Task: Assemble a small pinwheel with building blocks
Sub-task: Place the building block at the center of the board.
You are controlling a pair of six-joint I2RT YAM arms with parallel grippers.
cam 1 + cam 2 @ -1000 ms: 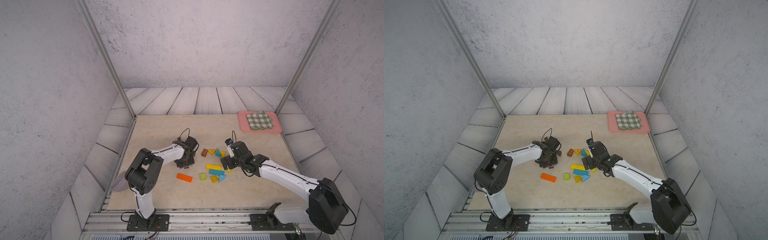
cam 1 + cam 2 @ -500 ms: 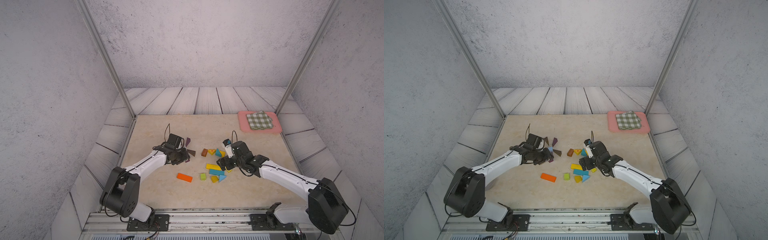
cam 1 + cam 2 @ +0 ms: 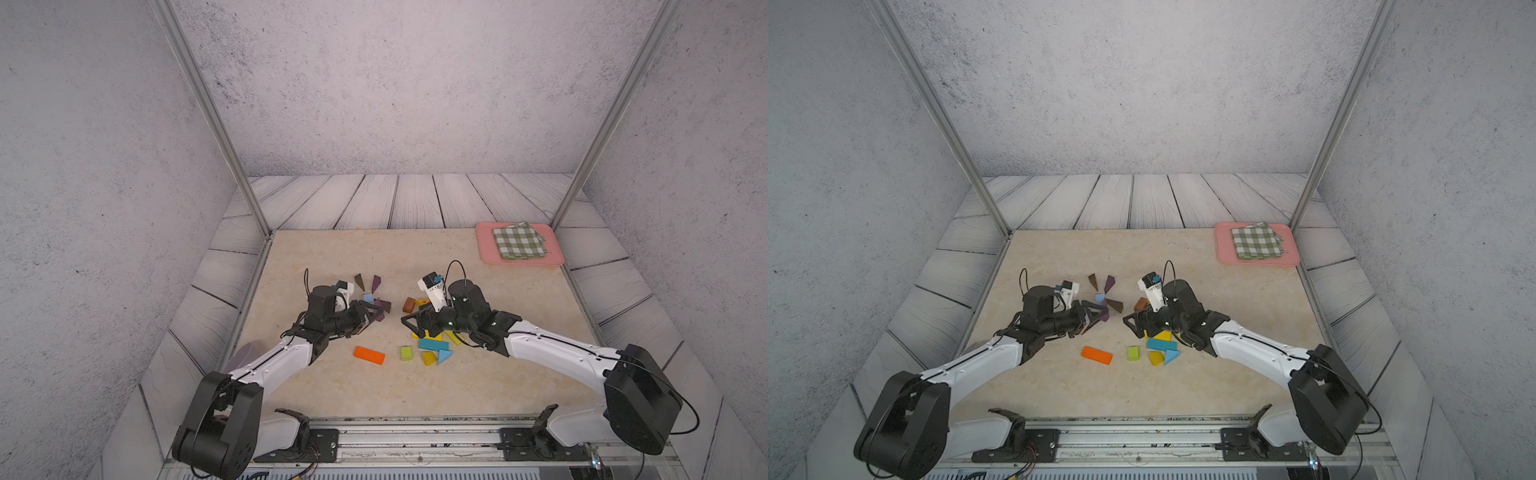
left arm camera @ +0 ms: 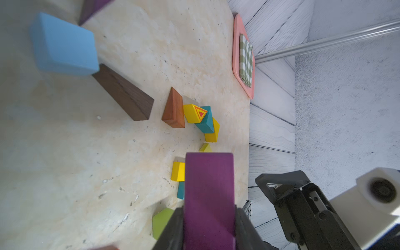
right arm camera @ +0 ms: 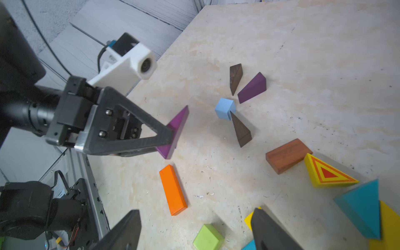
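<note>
Left gripper [image 5: 171, 141] clamped on smooth, painted purple wedge [image 5: 178, 126], near matte light-blue cube [image 5: 225, 108]; right gripper [image 5: 195, 211] jaws apart, farther off.

Bright, soft, even light, just faint shadows under things. Wrist views look fisheye-stretched at the edges. Left wrist view goes mushy around the light-blue cube [image 4: 62, 43], probably too close to focus.

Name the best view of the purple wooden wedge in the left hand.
Right wrist: the purple wooden wedge shows its triangular profile in the left hand. Left wrist shows one flat face; both top views, a sliver.
</note>
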